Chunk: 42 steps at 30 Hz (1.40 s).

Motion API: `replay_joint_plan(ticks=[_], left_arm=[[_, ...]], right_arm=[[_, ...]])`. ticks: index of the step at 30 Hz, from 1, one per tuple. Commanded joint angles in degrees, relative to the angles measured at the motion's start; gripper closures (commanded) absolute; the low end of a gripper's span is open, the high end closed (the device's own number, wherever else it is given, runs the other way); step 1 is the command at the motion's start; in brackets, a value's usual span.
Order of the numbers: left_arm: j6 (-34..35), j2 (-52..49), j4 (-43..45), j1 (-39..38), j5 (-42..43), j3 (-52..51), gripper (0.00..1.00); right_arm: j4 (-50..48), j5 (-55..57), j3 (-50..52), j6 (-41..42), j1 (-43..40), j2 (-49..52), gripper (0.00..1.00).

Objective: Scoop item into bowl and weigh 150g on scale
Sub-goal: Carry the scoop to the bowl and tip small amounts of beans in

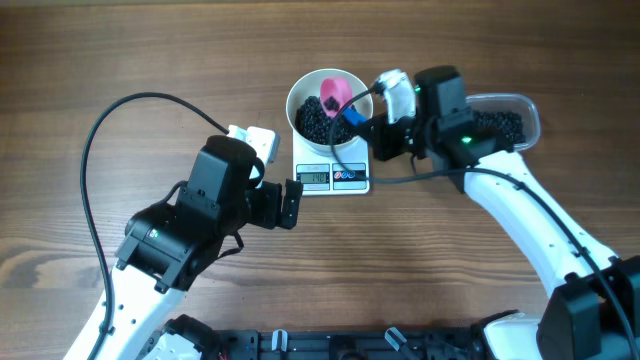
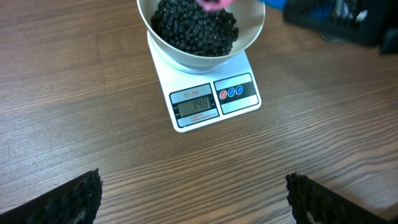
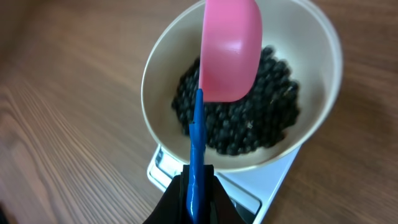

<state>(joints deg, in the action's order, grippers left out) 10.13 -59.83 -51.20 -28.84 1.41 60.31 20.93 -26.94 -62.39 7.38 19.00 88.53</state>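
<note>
Right tool (image 3: 199,190): clamped on the blue handle of your scoop (image 3: 230,50), above the bowl (image 3: 155,87).
Left tool (image 2: 194,196): wide apart, holding nothing.
Beads (image 2: 193,28): heaped in the bowl.
Bowl: sits on the scale (image 2: 166,74) before you.

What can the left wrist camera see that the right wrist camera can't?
Only the left wrist view clearly shows the display and round buttons, plus the open left gripper at the bottom edge. Only the right wrist view shows most of the pink scoop over the bowl, its blue handle pinched by the shut right gripper. Both show the white bowl of black beads sitting on the scale.
</note>
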Motion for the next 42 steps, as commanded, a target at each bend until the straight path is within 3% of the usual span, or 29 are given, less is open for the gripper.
replay_joint_plan(ticks=[1,11,15,18,21,22,25,27,32,42], left_arm=[[-0.87,0.13,0.09,-0.20,0.24,0.00,0.00],[-0.87,0.13,0.11,-0.20,0.24,0.00,0.00],[-0.87,0.13,0.09,-0.20,0.24,0.00,0.00],[-0.87,0.13,0.09,-0.20,0.24,0.00,0.00],[-0.87,0.13,0.09,-0.20,0.24,0.00,0.00],[-0.87,0.13,0.09,-0.20,0.24,0.00,0.00],[-0.87,0.13,0.09,-0.20,0.24,0.00,0.00],[-0.87,0.13,0.09,-0.20,0.24,0.00,0.00],[-0.87,0.13,0.11,-0.20,0.24,0.00,0.00],[-0.87,0.13,0.09,-0.20,0.24,0.00,0.00]], right_arm=[[-2.14,-7.65,-0.63,3.30,-3.10,-1.05,0.95],[-3.56,-8.11,-0.61,-1.79,-3.91,-1.95,0.96],[1.27,-5.14,-0.61,-19.74,-1.90,-1.88,0.96],[1.14,-1.38,-0.61,-19.34,-1.07,-1.88,0.96],[-2.89,-1.42,-0.61,-10.38,-1.07,-1.88,0.96],[-3.26,-2.08,-0.61,-11.02,-0.83,-1.86,0.96],[1.38,3.17,-0.61,-25.88,1.14,-1.86,0.96],[2.16,7.63,-0.61,-21.77,1.40,-1.88,0.96],[0.57,5.38,-0.61,-14.97,1.38,-1.88,0.96],[-0.90,0.76,-0.61,-12.09,1.40,-1.88,0.96]])
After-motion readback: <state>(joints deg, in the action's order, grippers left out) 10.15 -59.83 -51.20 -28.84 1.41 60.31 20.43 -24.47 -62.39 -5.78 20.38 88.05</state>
